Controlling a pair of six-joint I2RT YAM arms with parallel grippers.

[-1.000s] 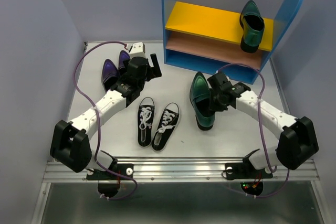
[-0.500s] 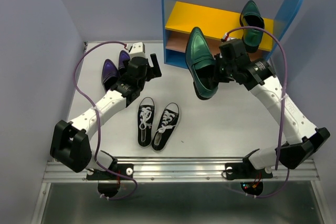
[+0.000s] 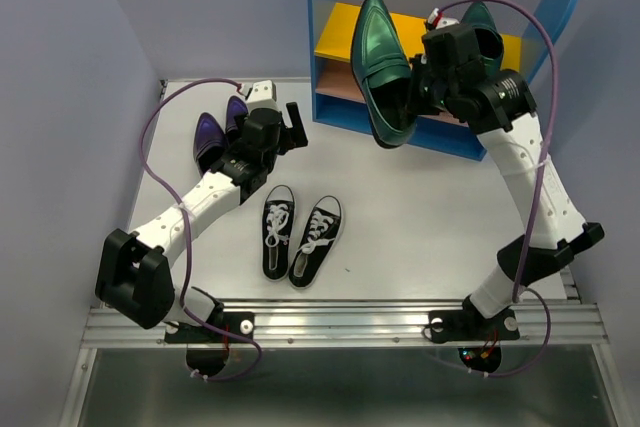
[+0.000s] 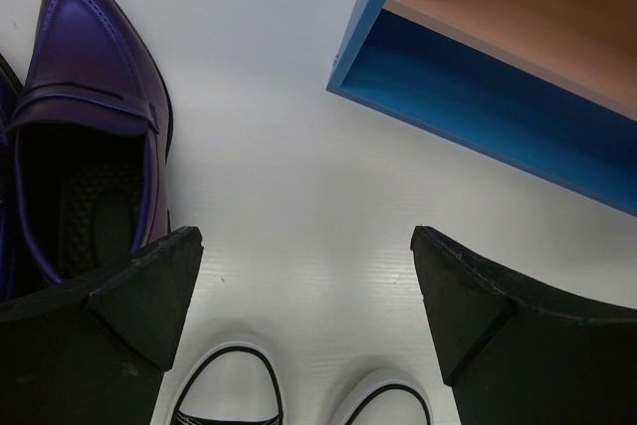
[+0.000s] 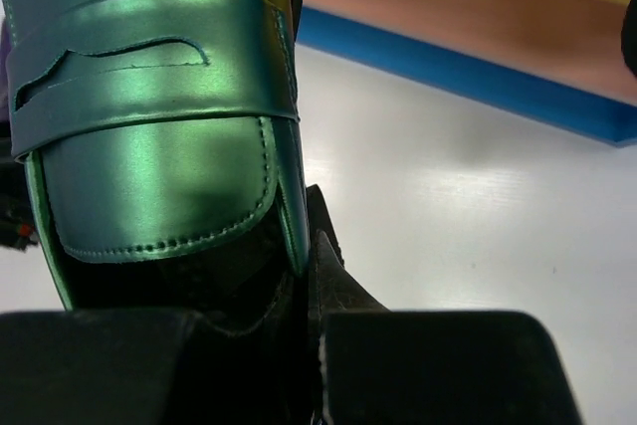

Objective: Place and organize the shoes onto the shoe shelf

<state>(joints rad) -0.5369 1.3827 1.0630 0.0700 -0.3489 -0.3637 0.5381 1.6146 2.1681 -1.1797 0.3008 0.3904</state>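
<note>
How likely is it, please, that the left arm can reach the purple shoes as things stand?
Probably yes: the open, empty left end effector hovers right beside the purple shoes, and nothing lies between them.

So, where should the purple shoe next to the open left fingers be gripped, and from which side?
Probably the side wall of the purple shoe at its opening, coming from above: it lies flat, sole down, opening up, so one of the left fingers can go inside and one outside that thin rim.

Shelved loafer (image 3: 479,15) mostly behind right arm (image 3: 525,157), shelf (image 3: 316,27) top cropped
</note>
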